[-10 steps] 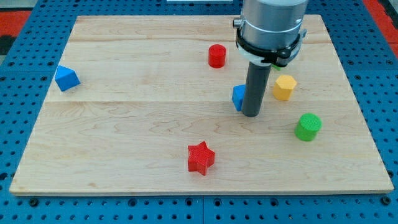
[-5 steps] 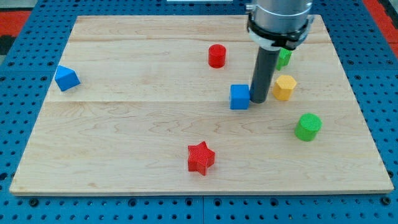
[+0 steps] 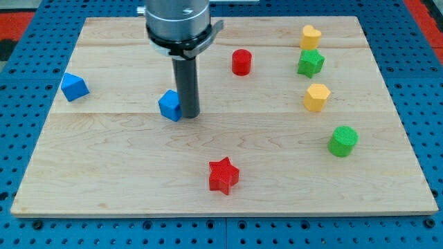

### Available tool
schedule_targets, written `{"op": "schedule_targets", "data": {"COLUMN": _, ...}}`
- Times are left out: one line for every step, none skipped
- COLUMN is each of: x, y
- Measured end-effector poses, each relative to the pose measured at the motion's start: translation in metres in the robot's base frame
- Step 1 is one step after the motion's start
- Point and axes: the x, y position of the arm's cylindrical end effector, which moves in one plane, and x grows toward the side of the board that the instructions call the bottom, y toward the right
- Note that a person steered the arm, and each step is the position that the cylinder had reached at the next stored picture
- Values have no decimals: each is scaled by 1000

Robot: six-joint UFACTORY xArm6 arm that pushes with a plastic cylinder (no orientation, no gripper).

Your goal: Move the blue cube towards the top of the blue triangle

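Colour key for your view: pale wooden board (image 3: 104, 159) with fine straight grain, lying on a blue pegboard (image 3: 21, 104) dotted with dark holes. Blue cube (image 3: 169, 106) and blue triangle (image 3: 73, 86) share one bright blue. Red cylinder (image 3: 241, 61) and red star (image 3: 223, 175) match in red. Green star (image 3: 311, 63) and green cylinder (image 3: 342, 140) are vivid green. Yellow heart (image 3: 311, 36) and yellow hexagon (image 3: 316, 97) are both yellow. Your tip (image 3: 190, 115) is dark grey, below a silver-grey collar (image 3: 177, 21).

My tip (image 3: 189, 115) touching blue cube (image 3: 169, 106) on view's right side; blue triangle (image 3: 73, 86) well apart, view's left
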Motion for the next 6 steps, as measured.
{"op": "schedule_targets", "data": {"x": 1, "y": -26}}
{"op": "schedule_targets", "data": {"x": 1, "y": -52}}
{"op": "schedule_targets", "data": {"x": -11, "y": -63}}
{"op": "schedule_targets", "data": {"x": -34, "y": -60}}
{"op": "schedule_targets", "data": {"x": -63, "y": -57}}
{"op": "schedule_targets", "data": {"x": -83, "y": -56}}
